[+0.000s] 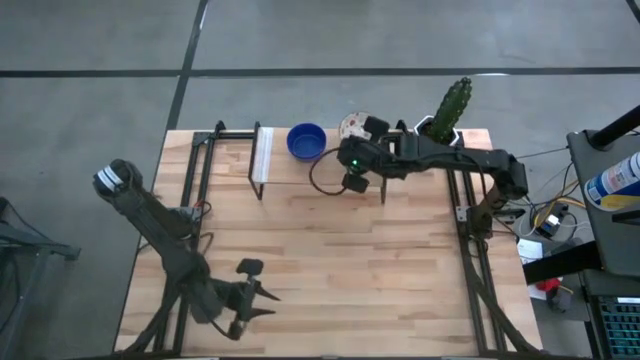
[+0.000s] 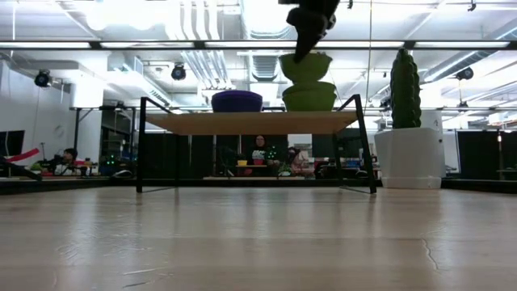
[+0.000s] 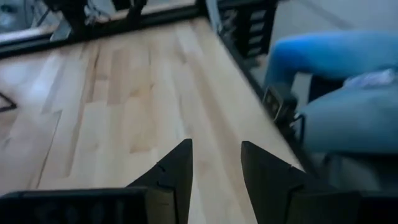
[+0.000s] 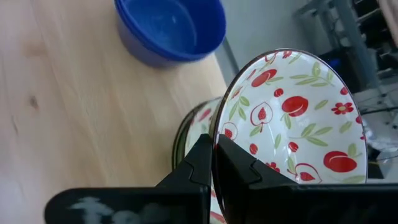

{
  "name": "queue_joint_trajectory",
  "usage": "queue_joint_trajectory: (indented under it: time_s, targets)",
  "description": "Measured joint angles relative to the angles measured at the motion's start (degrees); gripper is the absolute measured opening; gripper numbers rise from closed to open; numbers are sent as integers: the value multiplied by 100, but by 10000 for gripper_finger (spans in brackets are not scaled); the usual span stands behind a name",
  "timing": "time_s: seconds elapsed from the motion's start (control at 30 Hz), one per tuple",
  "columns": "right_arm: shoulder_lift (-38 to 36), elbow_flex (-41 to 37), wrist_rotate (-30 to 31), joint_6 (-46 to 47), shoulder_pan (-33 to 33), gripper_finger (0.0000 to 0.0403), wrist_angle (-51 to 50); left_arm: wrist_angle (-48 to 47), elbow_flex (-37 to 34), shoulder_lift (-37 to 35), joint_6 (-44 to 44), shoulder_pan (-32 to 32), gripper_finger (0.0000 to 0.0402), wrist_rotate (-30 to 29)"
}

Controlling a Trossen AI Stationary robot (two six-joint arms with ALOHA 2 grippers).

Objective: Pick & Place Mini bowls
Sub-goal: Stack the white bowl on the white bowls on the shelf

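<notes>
At the table's seven o'clock the left gripper (image 1: 262, 295) waits, fingers parted and empty, a blue bowl (image 1: 306, 140) sits at twelve, and the right gripper (image 4: 213, 163) beside it pinches a floral bowl's (image 4: 292, 118) rim above another floral bowl (image 4: 194, 127).

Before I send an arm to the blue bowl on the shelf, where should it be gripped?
Probably at the rim, coming from above: the blue bowl sits upright and open-mouthed, so one finger can go inside the wall and one outside. The right gripper pinches the floral bowl the same way.
</notes>
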Motion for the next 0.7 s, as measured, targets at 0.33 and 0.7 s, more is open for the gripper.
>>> queue_joint_trajectory:
  time_s: [0.33, 0.7]
  targets:
    - [9, 0, -769, -113, -563, 8, -92, 1202, -1050, -978, 86, -21, 130, 144]
    - [83, 0, -1397, -44, -915, 8, -282, 1243, -1207, -1217, 51, -34, 130, 145]
